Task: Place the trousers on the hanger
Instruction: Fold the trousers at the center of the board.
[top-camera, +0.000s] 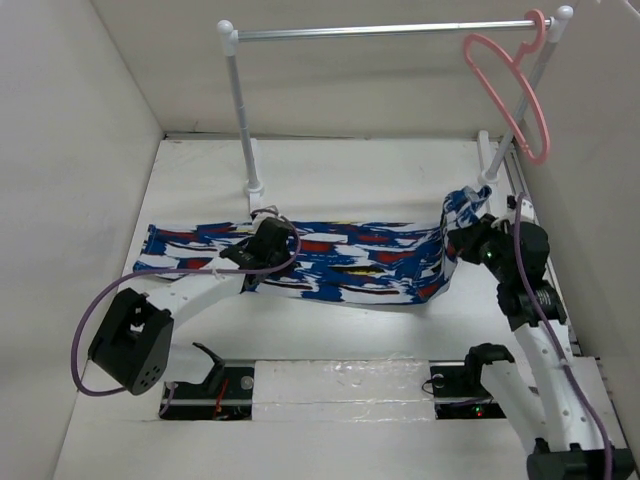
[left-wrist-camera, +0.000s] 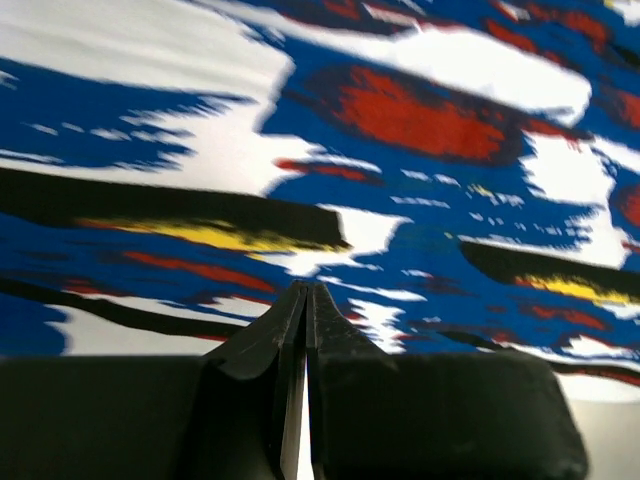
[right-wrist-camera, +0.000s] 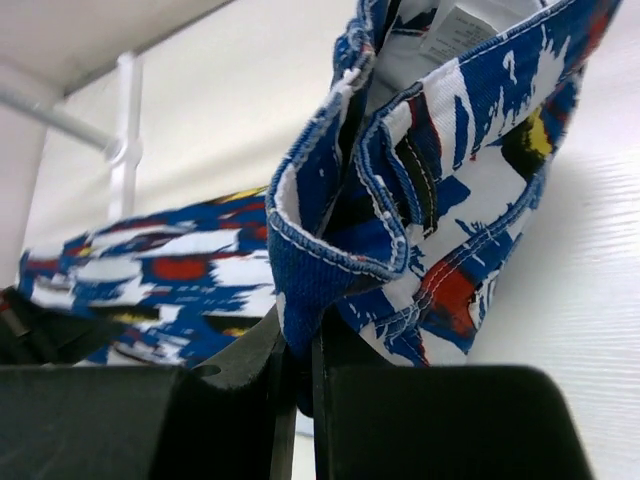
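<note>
The trousers (top-camera: 350, 255) lie stretched flat across the table from left to right, blue with white, red, black and yellow print. My left gripper (top-camera: 275, 240) rests over their left middle. In the left wrist view it (left-wrist-camera: 305, 292) is shut, tips at the cloth (left-wrist-camera: 420, 110), with no cloth seen between the jaws. My right gripper (top-camera: 467, 235) is shut on the waistband end (right-wrist-camera: 340, 260) and holds it raised at the right, pale lining showing. The pink hanger (top-camera: 510, 90) hangs by its hook at the rail's right end, above and behind my right gripper.
The silver rail (top-camera: 380, 30) on white posts spans the back; its left post base (top-camera: 254, 185) stands just behind the trousers, and a post (right-wrist-camera: 125, 130) shows in the right wrist view. White walls close in left, right and back.
</note>
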